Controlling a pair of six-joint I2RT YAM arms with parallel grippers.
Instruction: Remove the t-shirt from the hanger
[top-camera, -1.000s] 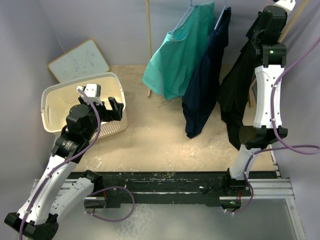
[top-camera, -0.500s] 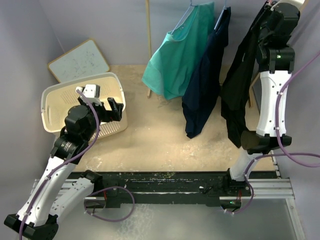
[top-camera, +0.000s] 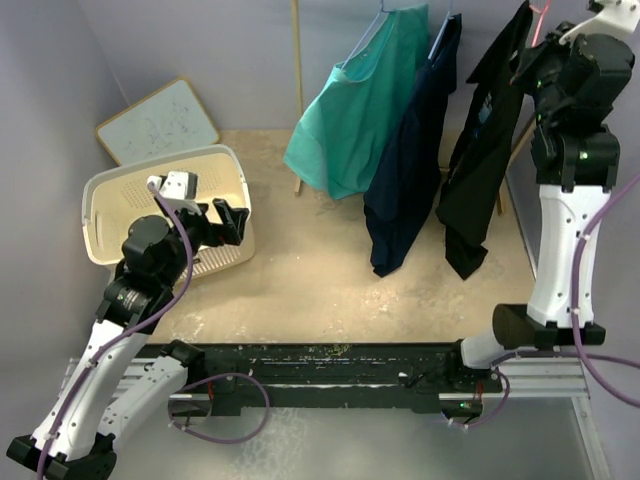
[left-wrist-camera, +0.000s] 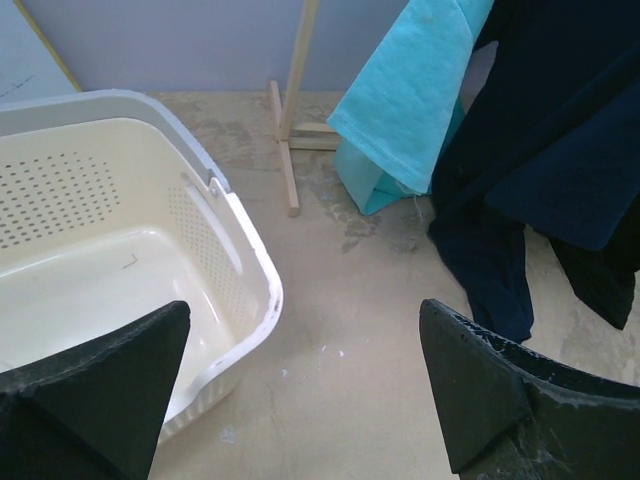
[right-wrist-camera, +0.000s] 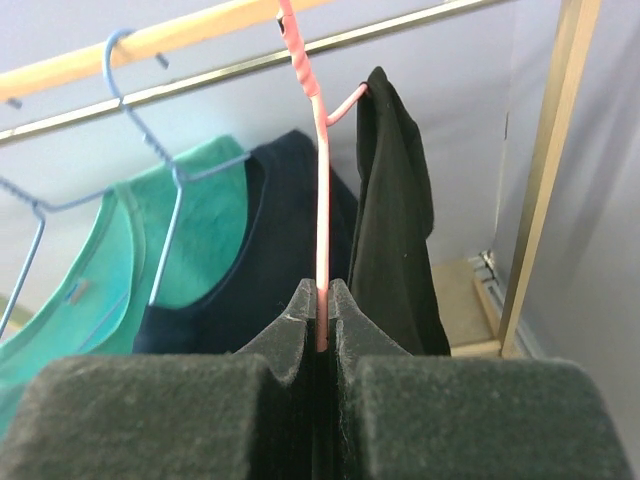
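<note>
surface: table (top-camera: 330, 290), pale tan, scuffed and mottled | left: white perforated basket (top-camera: 108, 186) standing on it | far-left corner: whiteboard (top-camera: 160, 122) by the wall (lying flat or leaning, cannot tell) | far middle: wooden rack post (top-camera: 298, 80), its foot planted on the table

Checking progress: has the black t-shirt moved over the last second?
Yes. The black t-shirt has risen in the top view: its hem hung below that of the navy shirt, now level with it.
</note>
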